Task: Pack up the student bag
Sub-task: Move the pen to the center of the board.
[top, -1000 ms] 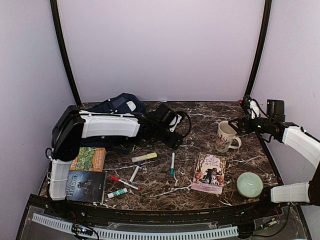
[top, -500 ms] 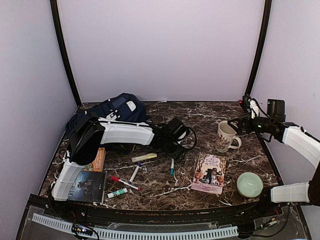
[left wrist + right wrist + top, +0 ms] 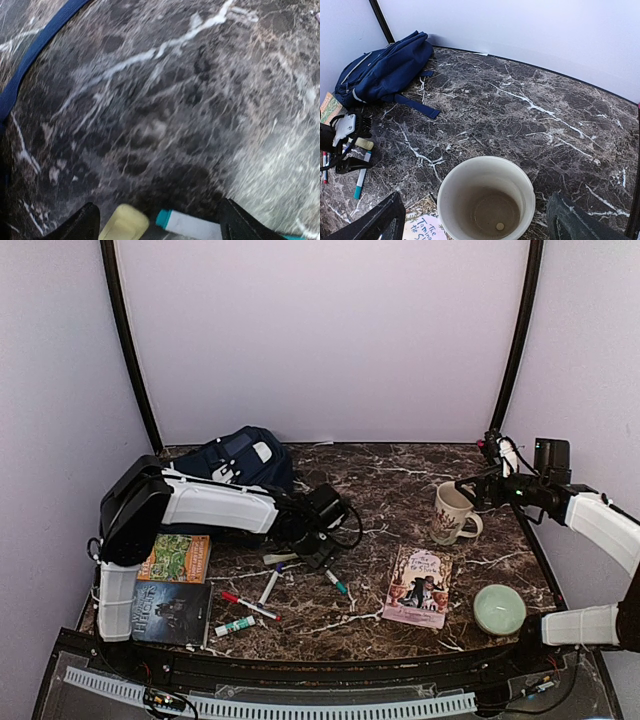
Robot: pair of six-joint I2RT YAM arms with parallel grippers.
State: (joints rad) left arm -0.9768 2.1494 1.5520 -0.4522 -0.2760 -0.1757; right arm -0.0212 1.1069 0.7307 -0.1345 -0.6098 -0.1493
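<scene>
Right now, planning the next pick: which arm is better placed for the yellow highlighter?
Left: the left gripper hangs open over the yellow highlighter near the student bag; the right gripper hovers above the distant mug.

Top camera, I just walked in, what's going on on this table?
Two robot arms are partway through packing the student bag, which lies at the far left of the table. The left gripper is open and low over the yellow highlighter and a teal-capped marker. The right gripper is open above the mug, holding nothing. The books and other markers lie outside the bag.
</scene>
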